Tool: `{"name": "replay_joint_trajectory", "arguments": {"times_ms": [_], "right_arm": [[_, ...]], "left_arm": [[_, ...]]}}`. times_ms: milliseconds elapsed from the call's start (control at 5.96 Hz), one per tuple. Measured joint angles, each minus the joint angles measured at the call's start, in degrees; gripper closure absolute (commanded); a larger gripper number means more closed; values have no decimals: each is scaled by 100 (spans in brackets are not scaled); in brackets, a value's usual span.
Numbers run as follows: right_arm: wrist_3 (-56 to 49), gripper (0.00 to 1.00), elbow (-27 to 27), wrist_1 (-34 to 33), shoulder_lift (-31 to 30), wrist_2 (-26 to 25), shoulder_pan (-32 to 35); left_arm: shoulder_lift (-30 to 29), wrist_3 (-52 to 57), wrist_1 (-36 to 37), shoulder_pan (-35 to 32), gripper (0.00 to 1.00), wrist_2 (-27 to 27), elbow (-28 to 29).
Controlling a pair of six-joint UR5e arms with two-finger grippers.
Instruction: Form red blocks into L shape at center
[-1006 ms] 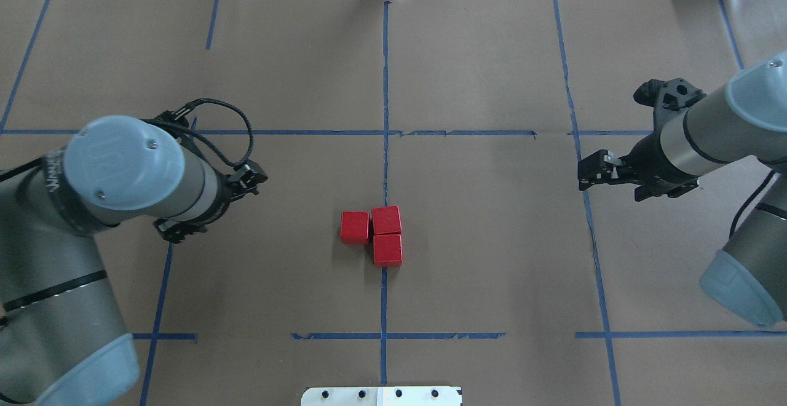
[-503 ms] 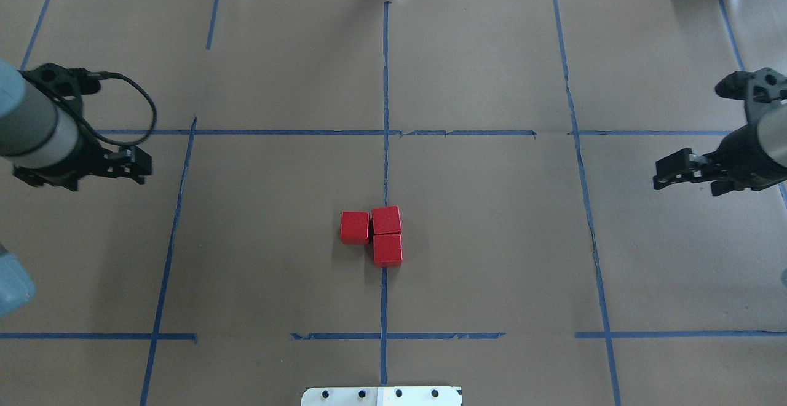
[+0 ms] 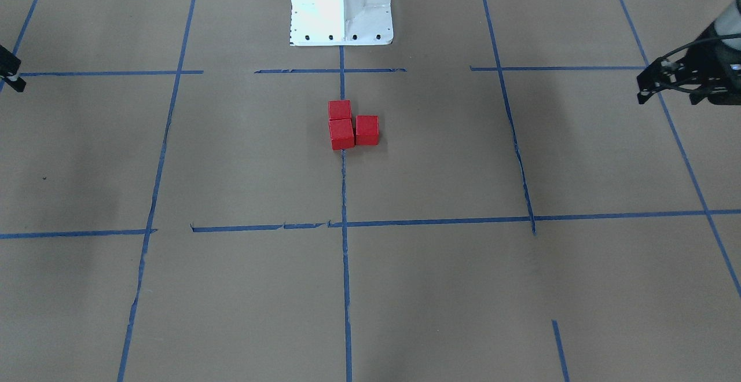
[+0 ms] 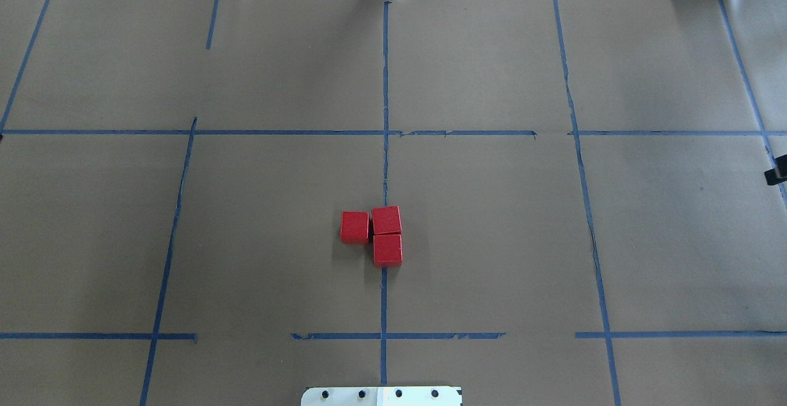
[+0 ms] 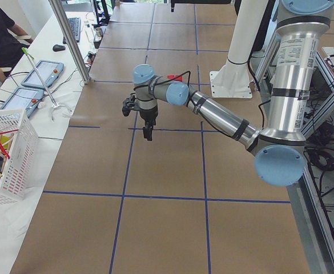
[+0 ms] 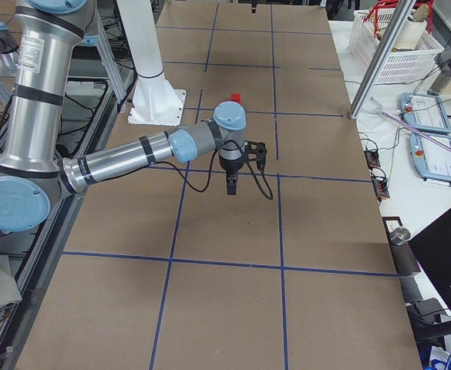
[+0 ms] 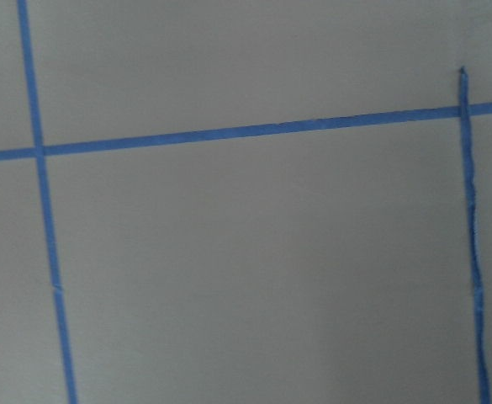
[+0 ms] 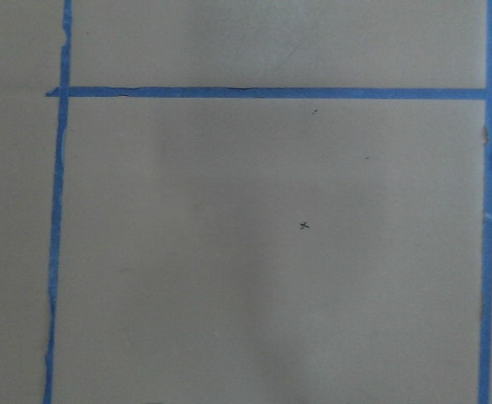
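Claws sit wide of the work, left gripper (image 5: 147, 133) at nine o'clock, right gripper (image 6: 231, 187) at three; the left is not clenched, but whether the right is clenched we cannot tell. Our red blocks (image 4: 387, 221) touch in an L at the center (image 4: 442, 234); we judge only checking remains.

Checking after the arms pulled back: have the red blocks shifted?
No. The red blocks sit where they were: two on the blue tape line, one touching beside them.

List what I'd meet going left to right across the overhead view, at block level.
Left tape line → single red block → pair of red blocks on center line → right tape line → right gripper at edge.
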Motion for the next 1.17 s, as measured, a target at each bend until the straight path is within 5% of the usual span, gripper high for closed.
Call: {"name": "replay_joint_trajectory", "arguments": {"times_ms": [503,1174], "right_arm": [[-1636,0,-681,-70,-125,285,1054],[-1783,0,-489,-1103,-88,498,1443]], "left_arm": [[376,1931,-2,-1253,0,-292,677],[400,2585,-58,-1500,0,-471,1356]]}}
